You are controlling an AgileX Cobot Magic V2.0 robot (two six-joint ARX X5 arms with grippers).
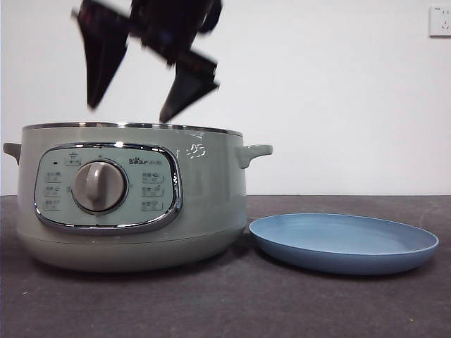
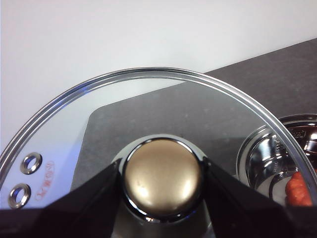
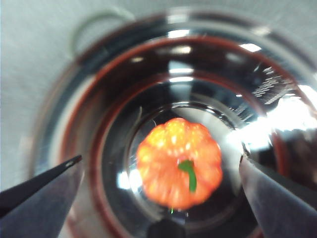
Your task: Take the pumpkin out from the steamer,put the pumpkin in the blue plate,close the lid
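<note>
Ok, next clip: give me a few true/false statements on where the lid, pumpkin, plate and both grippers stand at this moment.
1. The pumpkin lies on the blue plate. False: it sits at the bottom of the steamer, and the plate holds nothing.
2. The left gripper is clamped on the knob of the lid. True.
3. The lid covers the steamer. False: the left gripper holds it off to the side, and the pot is open.
4. The right gripper is above the pumpkin with its jaws spread. True: one jaw shows on each side of it, neither touching.
5. The plate sits beside the steamer on the table. True.
</note>
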